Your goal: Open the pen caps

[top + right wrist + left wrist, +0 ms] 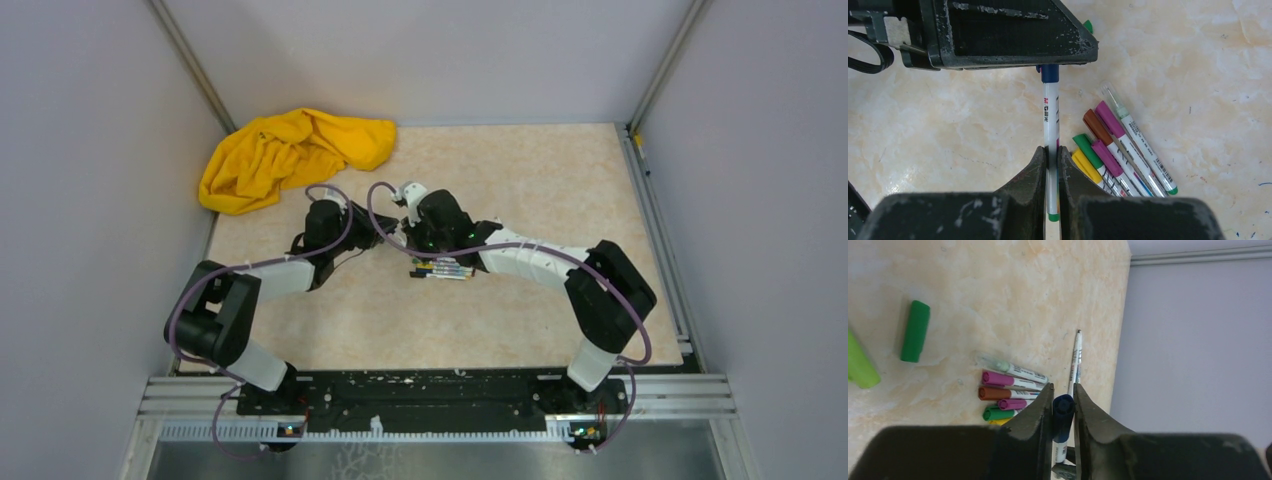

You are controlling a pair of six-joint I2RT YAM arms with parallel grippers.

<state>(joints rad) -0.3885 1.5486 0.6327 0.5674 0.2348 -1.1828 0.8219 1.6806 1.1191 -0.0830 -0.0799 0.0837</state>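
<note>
Right hand (1052, 156) grips a white pen (1050, 112) by its barrel; left hand (1063, 399) clamps its blue cap (1063, 412), not yet off. One green cap (914, 331) lies loose on the worktop (948, 125); several capped pens (1108, 150) remain.

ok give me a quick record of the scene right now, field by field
right gripper: shut on the barrel of a white pen
left gripper: shut on that pen's dark blue cap
cap status: not yet pulled off
on the table: about eight capped pens bunched side by side
loose green cap: lying apart from the bunch
yellow cloth: crumpled in the far left corner
</note>
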